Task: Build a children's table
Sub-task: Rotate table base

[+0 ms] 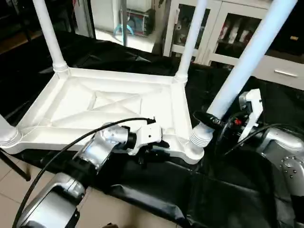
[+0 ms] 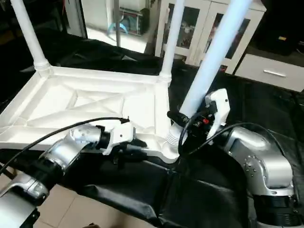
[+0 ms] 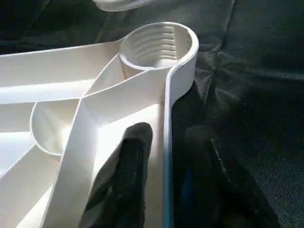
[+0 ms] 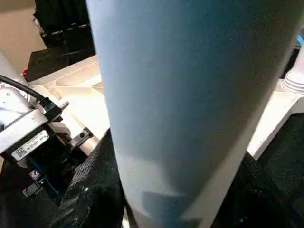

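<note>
Left eye view shows the tabletop (image 1: 114,107) lying upside down across the middle of the frame on a black cloth (image 1: 223,190) that covers the surface, its X-ribbed underside facing up. Legs stand in its corner sockets: one at the upper left (image 1: 50,35), one at upper centre (image 1: 192,38), and a stub of another at the left edge (image 1: 7,135). The fourth leg (image 1: 247,61) rises tilted toward the upper right from just above the empty socket at the lower right corner (image 1: 200,137).

Low in the centre of the frame, the left gripper (image 3: 164,175) sits at the tabletop's near rim; in the left wrist view its jaws straddle the thin rim wall, one finger (image 3: 130,171) inside and the other outside, narrowly set on it. The right gripper (image 1: 209,118), at centre right, has its jaws closed around the tilted leg just above its ribbed end, and the right wrist view is filled by that leg.

White cabinets (image 1: 228,28) stand in the upper right background.
</note>
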